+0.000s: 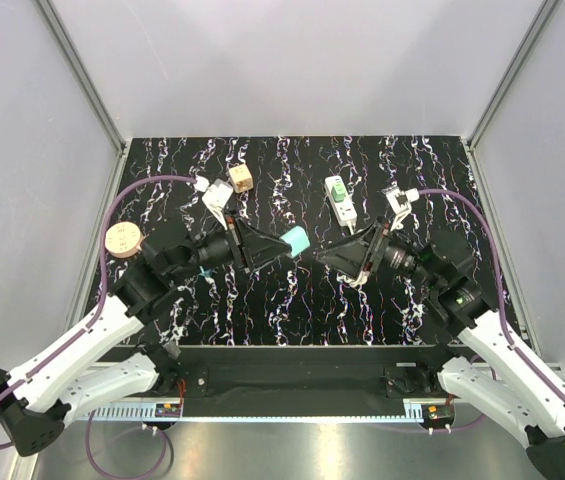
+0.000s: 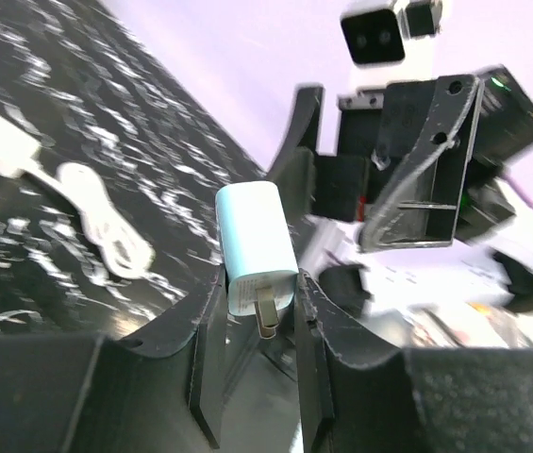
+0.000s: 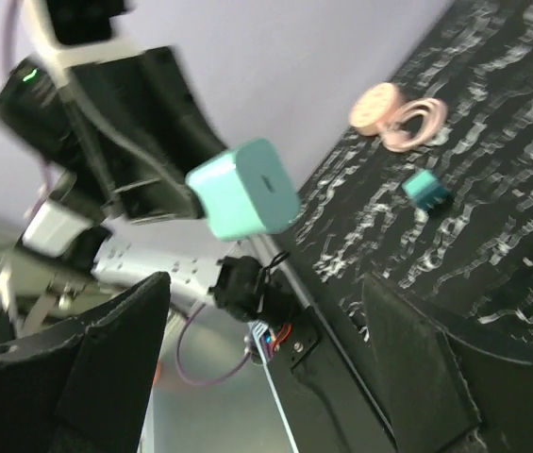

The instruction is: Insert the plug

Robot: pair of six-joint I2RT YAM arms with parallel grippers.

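Above the middle of the black table (image 1: 292, 320), the left gripper (image 2: 259, 278) is squeezed tight on the plug (image 2: 255, 247) and holds it up in the air, off the table. Its two fingers press on the plug's sides. The metal prongs (image 2: 266, 319) point back toward the left wrist, so the smooth flat end sticks out. Just across from it is the right gripper (image 3: 261, 283). Its fingers are spread wide with nothing between them, and it faces that flat end but does not touch it. It looks like the step in hand is passing the plug from one arm to the other. Next, I think, the right gripper should slide its fingers around the free end and squeeze. Only then should the left one let go, or the plug may drop. Farther back, the white power strip (image 1: 342, 207) lies flat on the table with its curly cord (image 2: 96, 222) beside it. The prongs must go into that strip later, so they need to end up pointing at it.
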